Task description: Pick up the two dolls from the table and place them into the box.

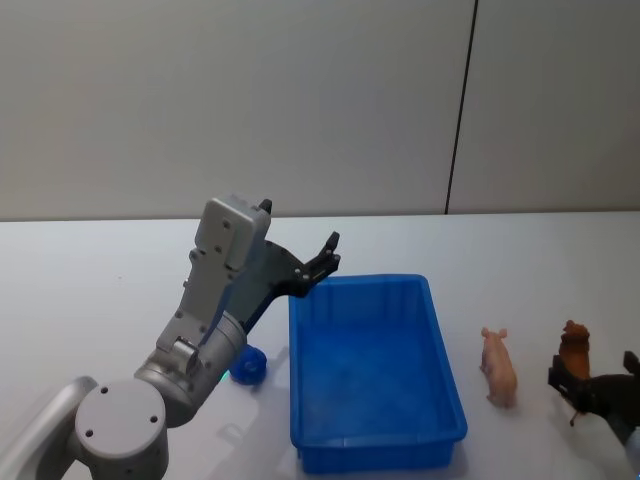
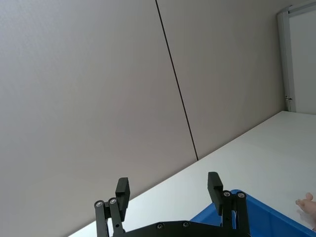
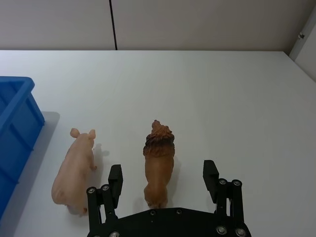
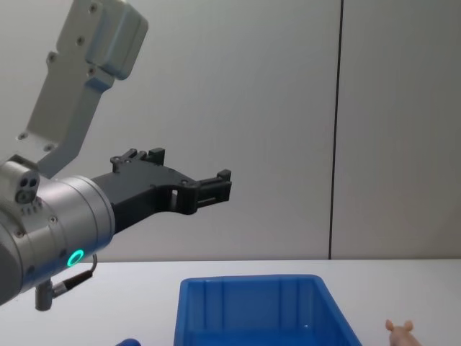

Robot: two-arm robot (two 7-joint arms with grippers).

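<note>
The pale pink doll (image 1: 498, 366) with two small ears stands on the white table (image 1: 100, 290) just right of the blue box (image 1: 440, 360). The reddish-brown doll (image 1: 575, 345) stands a little farther right. In the right wrist view the pink doll (image 3: 76, 168) and the brown doll (image 3: 159, 155) stand side by side. My right gripper (image 3: 163, 174) is open, low over the table, its fingers either side of the brown doll's rear without touching it. My left gripper (image 1: 325, 260) hangs open and holding nothing in the air above the box's far left corner.
A small blue rounded thing (image 1: 248, 365) lies on the table left of the box, under my left arm. The box (image 4: 252, 310) looks bare inside. A grey wall runs behind the table's far edge. White tabletop stretches beyond the dolls.
</note>
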